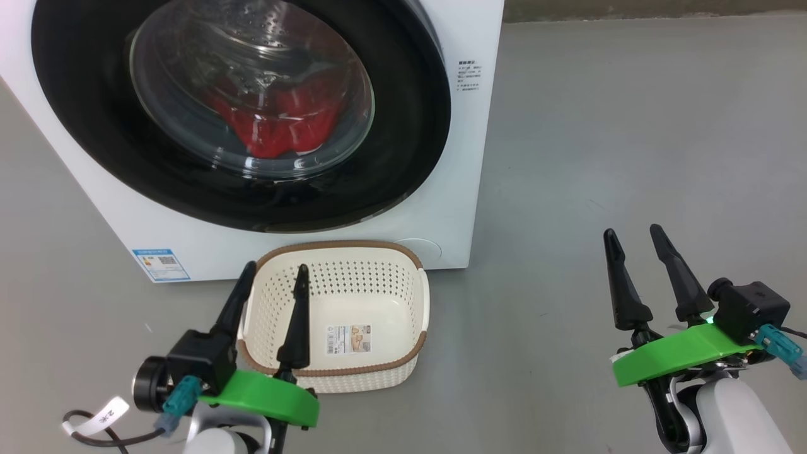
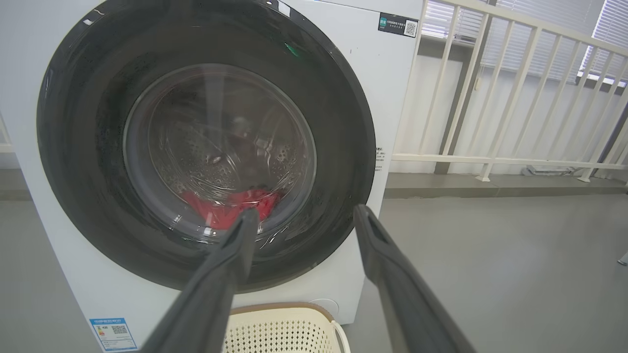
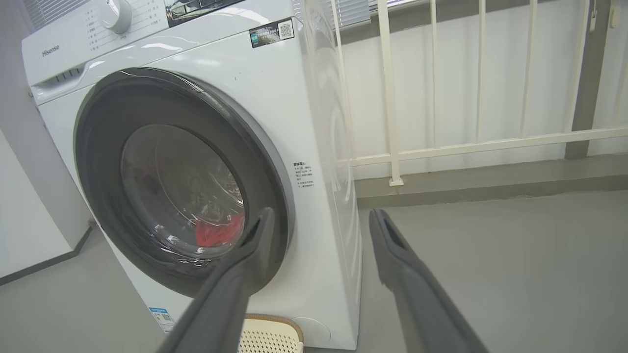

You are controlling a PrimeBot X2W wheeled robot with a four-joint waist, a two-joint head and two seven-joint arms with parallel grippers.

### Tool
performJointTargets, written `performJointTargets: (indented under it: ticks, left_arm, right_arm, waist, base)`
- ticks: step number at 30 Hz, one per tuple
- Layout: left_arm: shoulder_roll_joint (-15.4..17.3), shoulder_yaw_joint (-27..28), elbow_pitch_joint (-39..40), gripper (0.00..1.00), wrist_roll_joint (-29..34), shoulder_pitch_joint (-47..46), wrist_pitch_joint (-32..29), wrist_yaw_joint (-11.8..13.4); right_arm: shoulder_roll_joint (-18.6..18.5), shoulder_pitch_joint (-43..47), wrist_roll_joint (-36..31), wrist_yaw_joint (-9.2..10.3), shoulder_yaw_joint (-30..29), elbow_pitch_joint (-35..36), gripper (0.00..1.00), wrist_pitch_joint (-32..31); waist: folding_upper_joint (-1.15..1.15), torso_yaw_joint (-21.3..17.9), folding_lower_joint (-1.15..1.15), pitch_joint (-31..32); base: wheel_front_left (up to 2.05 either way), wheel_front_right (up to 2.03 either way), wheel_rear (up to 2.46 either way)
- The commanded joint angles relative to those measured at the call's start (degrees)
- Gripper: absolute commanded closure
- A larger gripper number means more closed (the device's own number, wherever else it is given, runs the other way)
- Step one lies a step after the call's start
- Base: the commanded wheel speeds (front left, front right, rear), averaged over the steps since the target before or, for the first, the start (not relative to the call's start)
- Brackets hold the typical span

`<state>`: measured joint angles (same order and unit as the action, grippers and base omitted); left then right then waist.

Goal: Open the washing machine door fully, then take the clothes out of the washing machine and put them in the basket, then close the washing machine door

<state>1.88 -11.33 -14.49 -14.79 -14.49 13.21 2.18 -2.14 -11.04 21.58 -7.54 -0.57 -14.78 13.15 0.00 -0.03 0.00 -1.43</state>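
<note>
**Door.** The washing machine door (image 1: 243, 107) is shut, its black rim lying flush against the front of the washing machine (image 1: 473, 189) in the head view and both wrist views. No gap shows along the rim.

**Load.** The clothes (image 1: 277, 123) are inside the drum, a red heap low behind the glass. None of the fabric is outside the machine.

**Basket.** The basket (image 1: 353, 277) stands upright on the floor (image 1: 599, 126), just in front of the machine's lower edge and below the door. It holds nothing apart from the paper label (image 1: 348, 338) stuck to its bottom.

**Grippers.**
- The left gripper (image 1: 276, 268) has its fingers spread wide and holds nothing. In the head view it lies across the basket's left rim, and its wrist view looks along the fingers towards the lower part of the door. Whether it touches the basket cannot be told.
- The right gripper (image 1: 632, 230) is also spread wide and holds nothing. It sits over bare floor, well apart from the machine and to its right.

**Progress.** By my assessment, no stage is complete.
- Outstanding: opening the door fully, moving the clothes to the basket, and closing the door.
- Opening the door is the step in hand.
- Neither gripper is on the door rim yet.
- The basket sits close beneath the door, which may matter for clearance.
</note>
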Motion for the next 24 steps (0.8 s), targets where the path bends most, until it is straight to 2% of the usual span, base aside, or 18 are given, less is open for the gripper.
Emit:
performJointTargets:
  ticks: [1,6,24]
  left_arm:
    - [0.95,1.17,1.41,0.0,2.12,-3.24,0.9,0.82]
    - [0.99,0.71,0.82,0.0,4.66,-3.81,1.75,1.42]
    - [0.99,1.16,-1.71,0.0,2.63,-3.9,1.79,2.48]
  right_arm:
    - [-0.67,-3.04,-2.23,0.05,1.74,1.69,0.0,0.97]
    - [-0.74,-3.41,-5.44,0.05,2.1,1.73,0.0,1.82]
    - [-0.74,-2.83,-5.56,0.05,1.71,1.36,0.0,1.85]
  waist:
    - [0.0,-0.02,0.0,-0.01]
    - [0.0,-0.05,0.0,-0.13]
    - [0.0,-0.05,0.0,-0.07]
  base:
    - [0.0,0.0,0.0]
    - [0.0,0.0,0.0]
    - [0.0,0.0,0.0]
